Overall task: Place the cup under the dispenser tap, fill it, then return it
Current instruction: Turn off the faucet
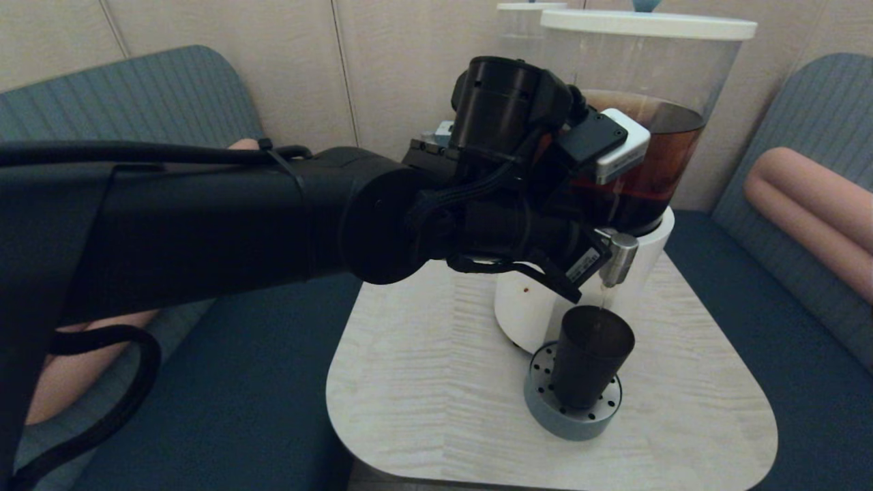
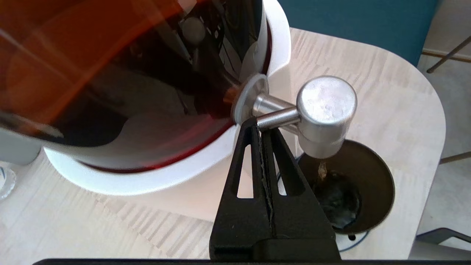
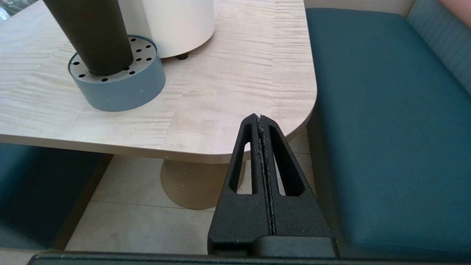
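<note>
**Cup under the tap, filling under way**

The big dispenser (image 1: 648, 136) stood at the far side of the pale wood-grain table (image 1: 423, 382), its clear tank roughly half full of dark brown liquid above a white base. Blue bench seating (image 3: 386, 110) ran around the table.

The robot's left arm reached across from the left, bulky and black, ending at the dispenser's front. The left gripper (image 2: 260, 123) had its two fingers pressed flat together, holding nothing, with their tips touching the short steel lever beside the dispenser tap (image 2: 325, 110). To my eye it was pushing that lever to keep the tap running.

The right gripper (image 3: 260, 119) hung off the table's near right corner, over the floor by the bench, fingers likewise pressed together and empty, apparently idle.

A round grey drip tray (image 1: 545, 409) with a perforated top sat just in front of the white base. On it stood the cup (image 1: 590, 361), upright, directly beneath the spout.

A thin stream (image 2: 322, 167) dropped from the spout, and only a shallow dark pool showed in the cup's bottom. So placing looked done and filling barely begun; finishing the fill, releasing the tap and carrying the cup back remained.
</note>
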Motion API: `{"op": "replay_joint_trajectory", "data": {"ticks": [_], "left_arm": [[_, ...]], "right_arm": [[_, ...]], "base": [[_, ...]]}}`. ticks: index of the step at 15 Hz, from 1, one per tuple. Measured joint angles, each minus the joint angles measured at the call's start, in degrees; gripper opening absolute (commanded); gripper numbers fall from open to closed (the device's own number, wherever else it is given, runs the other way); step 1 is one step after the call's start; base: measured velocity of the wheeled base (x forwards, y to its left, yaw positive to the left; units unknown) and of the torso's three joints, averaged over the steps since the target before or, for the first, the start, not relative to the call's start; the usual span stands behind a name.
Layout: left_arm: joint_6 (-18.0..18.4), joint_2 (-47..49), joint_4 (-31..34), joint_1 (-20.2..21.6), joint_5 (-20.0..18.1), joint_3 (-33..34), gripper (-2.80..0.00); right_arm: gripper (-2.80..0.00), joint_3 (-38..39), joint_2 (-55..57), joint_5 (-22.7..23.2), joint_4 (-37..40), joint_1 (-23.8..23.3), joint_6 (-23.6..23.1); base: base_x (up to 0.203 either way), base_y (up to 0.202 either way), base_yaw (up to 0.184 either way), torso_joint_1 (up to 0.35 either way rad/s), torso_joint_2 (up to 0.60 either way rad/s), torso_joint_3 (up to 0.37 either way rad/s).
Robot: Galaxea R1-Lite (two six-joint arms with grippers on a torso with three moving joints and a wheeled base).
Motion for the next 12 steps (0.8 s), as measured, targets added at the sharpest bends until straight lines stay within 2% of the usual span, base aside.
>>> {"op": "replay_joint_trajectory", "data": {"ticks": [3, 12], "left_arm": [[0.0, 1.4, 0.0, -0.3, -0.4, -2.1, -2.80], [0.3, 2.7, -0.7, -0.4, -1.4, -2.5, -2.80]], "right_arm": [[-2.80, 0.0, 0.0, 0.0, 0.0, 0.0, 0.0], [-2.80, 0.0, 0.0, 0.0, 0.0, 0.0, 0.0]], "base": [[0.000, 0.000, 0.000, 0.000, 0.00, 0.000], [0.000, 0.000, 0.000, 0.000, 0.00, 0.000]]}}
